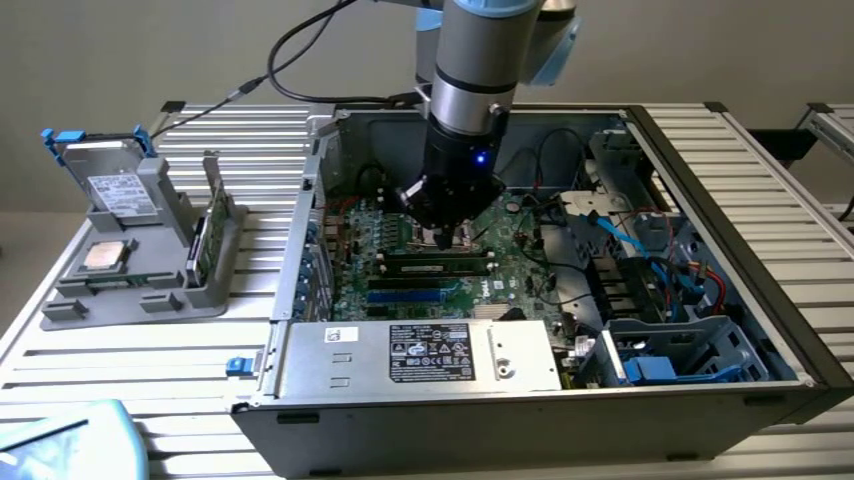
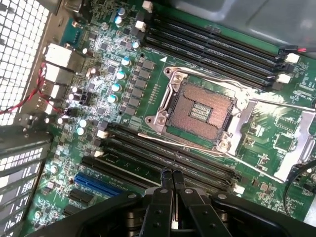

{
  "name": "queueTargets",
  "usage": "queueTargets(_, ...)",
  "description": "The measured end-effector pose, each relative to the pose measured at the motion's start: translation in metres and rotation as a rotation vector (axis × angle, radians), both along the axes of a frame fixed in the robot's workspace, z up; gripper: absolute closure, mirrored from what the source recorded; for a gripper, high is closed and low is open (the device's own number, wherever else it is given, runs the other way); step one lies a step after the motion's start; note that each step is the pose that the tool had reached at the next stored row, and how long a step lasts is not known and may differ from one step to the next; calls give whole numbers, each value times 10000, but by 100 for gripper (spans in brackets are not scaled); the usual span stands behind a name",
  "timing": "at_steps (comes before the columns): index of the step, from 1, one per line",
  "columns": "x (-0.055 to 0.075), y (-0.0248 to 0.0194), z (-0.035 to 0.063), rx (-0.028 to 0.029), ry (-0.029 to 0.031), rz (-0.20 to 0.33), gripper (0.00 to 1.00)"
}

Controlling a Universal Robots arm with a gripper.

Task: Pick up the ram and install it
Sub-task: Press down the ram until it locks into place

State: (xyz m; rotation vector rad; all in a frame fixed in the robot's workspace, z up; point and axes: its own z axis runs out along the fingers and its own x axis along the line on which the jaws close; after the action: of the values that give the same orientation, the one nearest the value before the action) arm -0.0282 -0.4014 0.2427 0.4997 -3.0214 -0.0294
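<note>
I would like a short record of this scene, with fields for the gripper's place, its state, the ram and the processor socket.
gripper place: gripper inside the computer case, low over the memory slots
gripper state: shut, nothing seen between the fingers
ram: ram appears to sit in a slot beside the gripper; seating unclear
processor socket: processor socket open, empty

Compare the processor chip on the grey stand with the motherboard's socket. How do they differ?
The chip lies on the stand outside the case; the socket sits on the motherboard inside it. The chip's top is silver; the socket shows a grid of contacts within a metal frame. Both are square.
</note>
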Motion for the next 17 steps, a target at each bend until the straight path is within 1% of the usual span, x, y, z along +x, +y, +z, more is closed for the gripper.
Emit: queueTargets(17,0,0,-24,-9,-51,-2209,90)
